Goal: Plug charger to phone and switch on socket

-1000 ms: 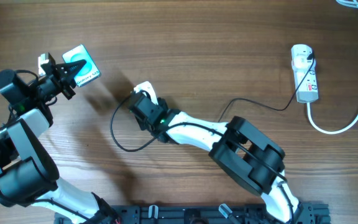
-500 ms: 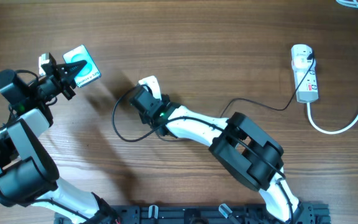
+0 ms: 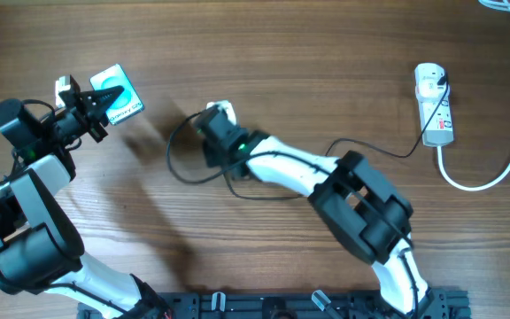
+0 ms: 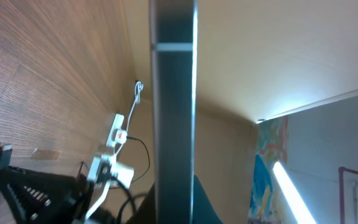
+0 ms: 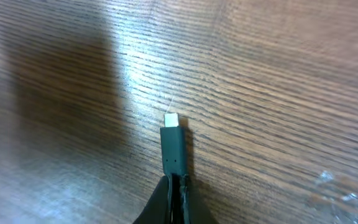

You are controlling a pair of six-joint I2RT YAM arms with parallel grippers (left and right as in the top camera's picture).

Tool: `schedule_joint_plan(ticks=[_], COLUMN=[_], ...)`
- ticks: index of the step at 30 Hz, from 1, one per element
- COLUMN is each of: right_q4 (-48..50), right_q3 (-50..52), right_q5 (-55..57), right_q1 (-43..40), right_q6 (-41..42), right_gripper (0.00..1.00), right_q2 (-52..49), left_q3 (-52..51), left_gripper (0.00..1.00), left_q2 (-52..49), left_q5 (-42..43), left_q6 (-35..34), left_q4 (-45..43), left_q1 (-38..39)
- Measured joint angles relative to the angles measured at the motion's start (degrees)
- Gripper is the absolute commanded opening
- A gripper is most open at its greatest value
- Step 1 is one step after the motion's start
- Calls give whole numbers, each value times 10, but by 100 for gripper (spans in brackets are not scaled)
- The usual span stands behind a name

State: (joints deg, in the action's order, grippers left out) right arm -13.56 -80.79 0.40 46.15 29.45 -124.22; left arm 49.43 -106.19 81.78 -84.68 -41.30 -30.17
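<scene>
Socket (image 3: 435, 105) on table (image 3: 326, 53), right side. Charger (image 5: 173, 149) plugged into its far end, cable runs left from socket to right gripper (image 3: 218, 115) mid-table. Phone (image 3: 116, 93) far left of socket, in left gripper (image 3: 96, 105).

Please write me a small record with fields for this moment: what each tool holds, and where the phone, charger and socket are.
left tool: shut on the phone, held up at far left
right tool: shut on the charger, pinching its connector, metal tip exposed
socket: far right in the overhead view, black plug appears seated at its top end
charger to phone: apart, not yet plugged
</scene>
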Motion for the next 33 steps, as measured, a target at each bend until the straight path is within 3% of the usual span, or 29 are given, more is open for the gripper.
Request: schedule_joint_plan(ticks=[9,19,25,26,27,29,31,33], right_q4=[-17,-114,-185,-193,-200,-209,-199,-179], right_q3=[1,1,1,1,1,2,2,2], right_q5=[-263,-340,-326,-315,-304,-273,-217,-165], right_q1=[-107,-118,-128,-129,-130,-129,-116,-94], right_q6=[5,-39,-68,-69,-69,-70,-73,-75], right_gripper=[4,4,4,13,39,72,87,95], right_q2=[23,128,177,177,177,177,177,176], left_q3=[0,0,0,0,0,0,0,0], left_gripper=[4,4,4,4,4,4,4,4], left_q2=[0,0,0,0,0,0,0,0], left_q5=[11,21,6,0,-4,-12,-21,-25], left_q6=[5,38,47,48,48,49,49,49], left_q4=[0,-1,-1,-1,-1,-1,-1,-1], left_q1=[1,74,130,134,135,133,126,116])
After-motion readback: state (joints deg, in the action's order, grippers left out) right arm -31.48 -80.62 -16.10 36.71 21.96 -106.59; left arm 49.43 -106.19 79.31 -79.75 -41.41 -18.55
